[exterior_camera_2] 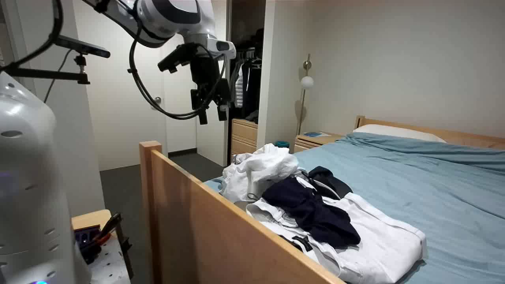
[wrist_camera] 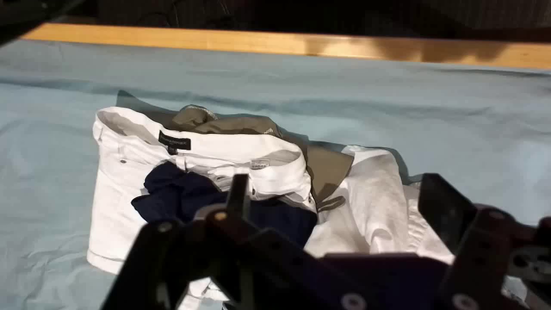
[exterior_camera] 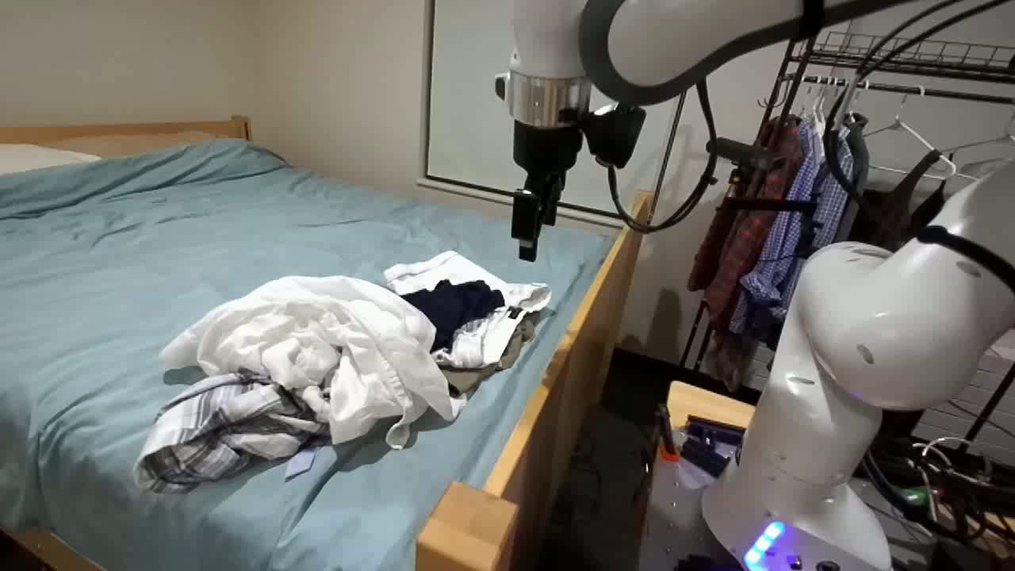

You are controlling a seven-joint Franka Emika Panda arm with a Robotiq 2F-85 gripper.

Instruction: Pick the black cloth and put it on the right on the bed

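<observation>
The black cloth, very dark navy, lies crumpled on white trousers in a pile on the bed; it shows in both exterior views (exterior_camera: 458,306) (exterior_camera_2: 311,213) and in the wrist view (wrist_camera: 181,196), where a finger covers part of it. The bed (exterior_camera: 238,222) has a blue-green sheet (exterior_camera_2: 465,205). My gripper is open and empty, held well above the bed in both exterior views (exterior_camera: 529,247) (exterior_camera_2: 212,117). In the wrist view its fingers (wrist_camera: 335,183) stand wide apart, with the cloth behind the left finger and white fabric between them.
White trousers (exterior_camera: 515,297), an olive garment (wrist_camera: 329,168), a large white garment (exterior_camera: 341,333) and a plaid shirt (exterior_camera: 222,428) form the pile. Another dark item (exterior_camera_2: 331,183) lies beside the cloth. A wooden footboard (exterior_camera_2: 221,228) stands between bed and robot base. A clothes rack (exterior_camera: 785,214) stands behind.
</observation>
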